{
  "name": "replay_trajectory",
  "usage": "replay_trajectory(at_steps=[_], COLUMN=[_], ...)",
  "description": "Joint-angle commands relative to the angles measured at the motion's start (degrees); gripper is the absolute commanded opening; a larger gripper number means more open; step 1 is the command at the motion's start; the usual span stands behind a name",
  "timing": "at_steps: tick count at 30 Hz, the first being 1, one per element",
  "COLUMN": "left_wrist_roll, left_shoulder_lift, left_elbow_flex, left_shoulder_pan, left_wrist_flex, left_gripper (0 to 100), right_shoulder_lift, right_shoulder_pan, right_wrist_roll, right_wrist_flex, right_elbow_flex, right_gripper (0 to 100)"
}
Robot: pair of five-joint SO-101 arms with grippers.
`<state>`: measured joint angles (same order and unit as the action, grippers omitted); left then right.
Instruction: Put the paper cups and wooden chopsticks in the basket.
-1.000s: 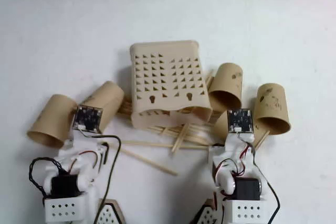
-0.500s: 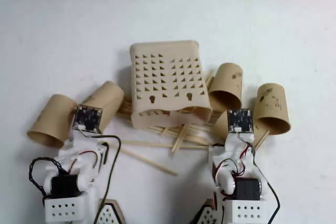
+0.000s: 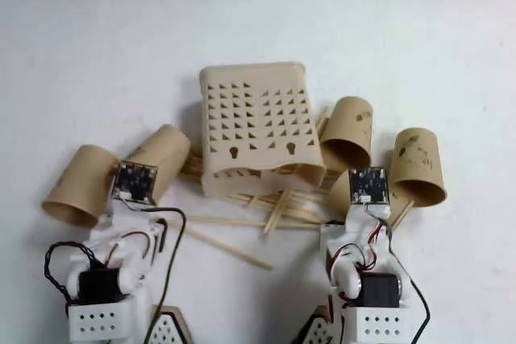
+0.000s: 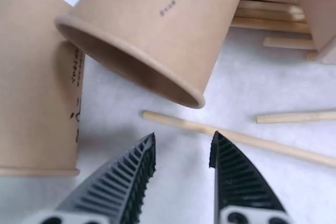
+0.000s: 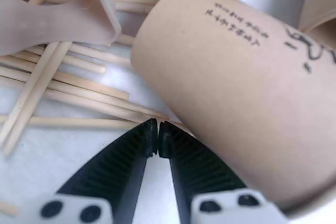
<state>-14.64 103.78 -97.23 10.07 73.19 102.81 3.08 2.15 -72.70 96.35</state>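
The left fingers (image 4: pixel 131 177) stand spread with nothing between them, tips just above a single chopstick (image 4: pixel 178 123) on the white worktop (image 4: pixel 252 82) — the rim of a tipped paper cup (image 4: pixel 157 24) lies just beyond. The right fingers (image 5: pixel 126 166) are pressed together, empty, beside another fallen cup (image 5: pixel 236 87) and a scatter of chopsticks (image 5: pixel 79 95). The basket (image 3: pixel 256 126) sits between the two groups of cups, partly over the sticks.

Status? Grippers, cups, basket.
Left gripper open, empty, near a chopstick. Right gripper shut, empty, beside a cup. Everything lies outside basket.
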Motion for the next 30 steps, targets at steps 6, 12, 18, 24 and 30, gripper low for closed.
replay_trajectory(at_steps=[6, 12, 18, 24, 30], left_wrist_roll=[0.62, 0.44, 0.35, 0.44, 0.26], left_shoulder_lift=[0.57, 0.57, 0.66, 0.66, 0.66], left_elbow_flex=[0.26, 0.26, 2.64, 5.71, 7.47], left_shoulder_pan=[0.13, 0.13, 0.22, 0.22, 0.48], left_wrist_flex=[0.26, -0.09, -3.78, -7.03, -5.89], left_gripper=[18, 18, 18, 18, 18], right_shoulder_lift=[0.31, 0.31, 0.31, 0.40, 0.31], right_shoulder_pan=[-0.40, -0.04, -0.48, -2.33, -6.99], right_wrist_roll=[0.62, 0.62, 0.70, 9.05, 23.65], right_wrist_flex=[0.04, 0.13, 0.13, 0.48, 5.23], right_elbow_flex=[0.53, 0.53, 0.53, -8.09, -20.40], right_gripper=[1.9, 2.1, 2.2, 1.9, 2.1])
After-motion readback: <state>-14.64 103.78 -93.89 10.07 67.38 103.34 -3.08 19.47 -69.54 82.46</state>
